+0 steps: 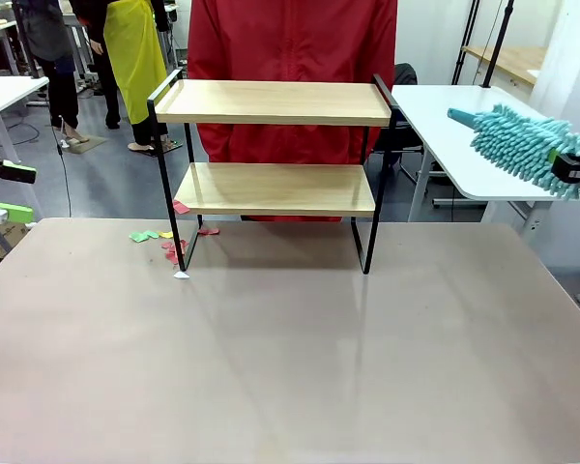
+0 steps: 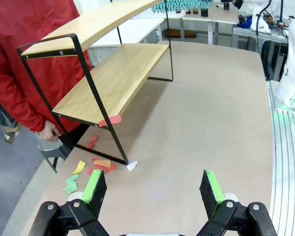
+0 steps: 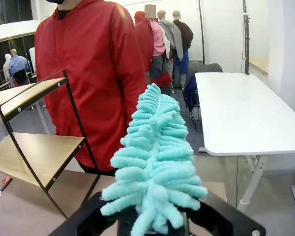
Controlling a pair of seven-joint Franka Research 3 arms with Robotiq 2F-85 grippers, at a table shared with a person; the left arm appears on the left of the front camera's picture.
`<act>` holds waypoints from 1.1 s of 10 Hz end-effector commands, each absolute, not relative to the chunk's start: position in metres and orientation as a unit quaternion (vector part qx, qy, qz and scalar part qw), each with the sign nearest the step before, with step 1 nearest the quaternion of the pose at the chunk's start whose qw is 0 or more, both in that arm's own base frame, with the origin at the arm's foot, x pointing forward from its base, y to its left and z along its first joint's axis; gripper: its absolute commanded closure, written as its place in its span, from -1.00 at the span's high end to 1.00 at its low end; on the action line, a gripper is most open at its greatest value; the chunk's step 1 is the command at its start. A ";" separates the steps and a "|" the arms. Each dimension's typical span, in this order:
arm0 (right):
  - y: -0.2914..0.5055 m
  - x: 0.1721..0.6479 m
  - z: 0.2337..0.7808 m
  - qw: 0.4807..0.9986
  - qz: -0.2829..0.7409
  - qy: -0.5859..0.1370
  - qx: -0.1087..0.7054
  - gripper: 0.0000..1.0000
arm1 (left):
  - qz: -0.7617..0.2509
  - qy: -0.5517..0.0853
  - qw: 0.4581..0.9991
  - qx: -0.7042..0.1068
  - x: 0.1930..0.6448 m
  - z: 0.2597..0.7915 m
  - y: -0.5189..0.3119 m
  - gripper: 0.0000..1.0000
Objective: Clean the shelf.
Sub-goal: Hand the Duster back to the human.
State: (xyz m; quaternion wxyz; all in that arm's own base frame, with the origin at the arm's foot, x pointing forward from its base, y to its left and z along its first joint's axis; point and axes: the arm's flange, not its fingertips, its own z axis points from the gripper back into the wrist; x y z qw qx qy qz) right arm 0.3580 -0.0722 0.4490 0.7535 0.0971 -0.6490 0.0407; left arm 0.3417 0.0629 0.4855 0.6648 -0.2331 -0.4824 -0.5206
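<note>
From the front, the shelf (image 1: 275,164) stands at your bench's (image 1: 290,367) far edge, a person (image 1: 292,58) right behind it; your right end effector (image 1: 572,170) clamps a teal duster (image 1: 522,145). A hard sweep could tip the shelf. Left wrist: the left end effector (image 2: 155,189) gapes empty near paper scraps (image 2: 96,164). Right wrist: the duster could brush the person.
</note>
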 end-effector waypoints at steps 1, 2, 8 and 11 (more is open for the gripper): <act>-0.074 0.357 0.452 0.753 0.038 -0.651 0.091 -0.67 | -0.521 -0.497 0.654 -0.233 0.345 0.485 0.061 1.00; -0.074 0.357 0.452 0.753 0.038 -0.651 0.091 -0.67 | -0.521 -0.497 0.654 -0.233 0.345 0.485 0.061 1.00; -0.074 0.357 0.452 0.753 0.038 -0.651 0.091 -0.67 | -0.521 -0.497 0.654 -0.233 0.345 0.485 0.061 1.00; -0.074 0.357 0.452 0.753 0.038 -0.651 0.091 -0.67 | -0.521 -0.497 0.654 -0.233 0.345 0.485 0.061 1.00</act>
